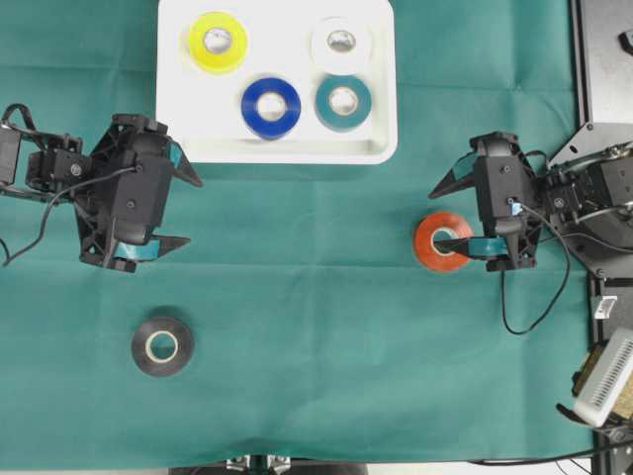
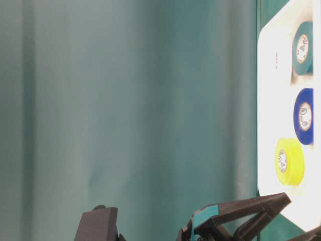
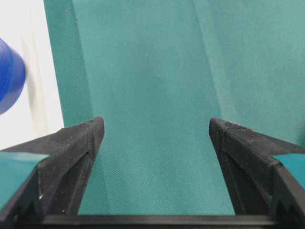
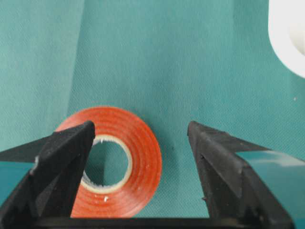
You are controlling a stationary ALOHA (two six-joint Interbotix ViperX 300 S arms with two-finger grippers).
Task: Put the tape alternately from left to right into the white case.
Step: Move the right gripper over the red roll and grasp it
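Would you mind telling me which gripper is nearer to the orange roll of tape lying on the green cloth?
The right gripper is nearer: one open finger reaches over the orange roll of tape. The left gripper hangs open far across the cloth.

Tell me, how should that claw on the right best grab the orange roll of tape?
The orange tape lies flat on the cloth, hole up, so coming down from above probably suits best. The right gripper is open, one finger already over the hole. It could pinch the ring's wall, one finger inside the hole and one outside, or shift over to straddle the whole roll.
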